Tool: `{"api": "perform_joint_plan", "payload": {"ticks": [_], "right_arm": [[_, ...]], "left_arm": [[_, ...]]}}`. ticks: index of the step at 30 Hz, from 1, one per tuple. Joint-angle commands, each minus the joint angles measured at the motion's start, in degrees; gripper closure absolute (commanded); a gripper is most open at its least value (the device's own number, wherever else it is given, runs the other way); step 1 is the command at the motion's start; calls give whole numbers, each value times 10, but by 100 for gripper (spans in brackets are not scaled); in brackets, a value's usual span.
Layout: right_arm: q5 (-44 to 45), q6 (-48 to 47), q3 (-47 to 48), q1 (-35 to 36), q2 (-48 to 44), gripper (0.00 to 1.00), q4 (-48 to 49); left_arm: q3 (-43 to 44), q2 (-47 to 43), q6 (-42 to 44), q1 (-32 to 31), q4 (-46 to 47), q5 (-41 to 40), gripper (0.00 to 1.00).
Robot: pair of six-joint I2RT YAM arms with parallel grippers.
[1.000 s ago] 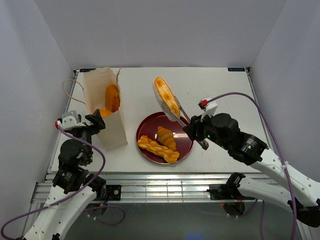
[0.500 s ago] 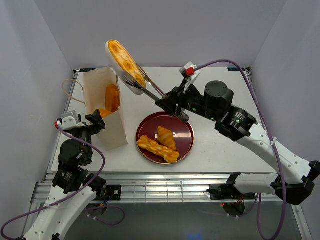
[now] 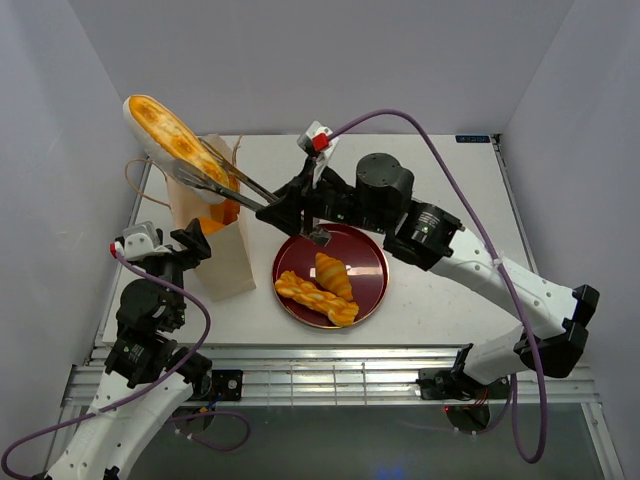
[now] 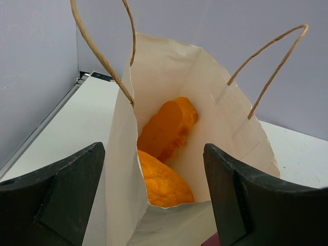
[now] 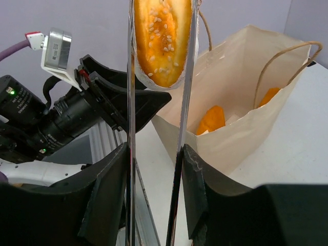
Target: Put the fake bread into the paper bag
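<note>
My right gripper [image 3: 290, 212] is shut on metal tongs [image 3: 225, 185], which pinch a long golden-orange loaf [image 3: 165, 135] high over the paper bag [image 3: 225, 255]. In the right wrist view the loaf [image 5: 163, 36] hangs between the tong arms [image 5: 130, 128], above and left of the bag's open mouth [image 5: 241, 128]. Orange bread pieces [image 4: 166, 125] lie inside the bag [image 4: 169, 66]. My left gripper [image 4: 154, 200] is open, its jaws standing either side of the bag's near edge. A croissant [image 3: 333, 273] and a braid [image 3: 312, 298] lie on the plate.
The dark red plate [image 3: 370, 250] sits just right of the bag. The bag's string handles [image 4: 100, 56] stick up at its mouth. The left arm [image 5: 61, 118] is close to the loaf in the right wrist view. White walls enclose the table.
My right arm has swung left and up with the tongs, carrying the loaf from above the plate to over the bag. The left arm has not moved.
</note>
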Motion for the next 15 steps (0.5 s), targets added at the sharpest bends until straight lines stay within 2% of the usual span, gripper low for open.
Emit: {"api": "perform_joint_plan", "payload": {"ticks": [1,15], "right_arm": [[42,-28,43,25,18,69,48],[138,-60,41,34,68,66,30]], "left_arm": [[4,4,-1,-4,-1,8,12],[2,-5,0,-7,2,5,12]]}}
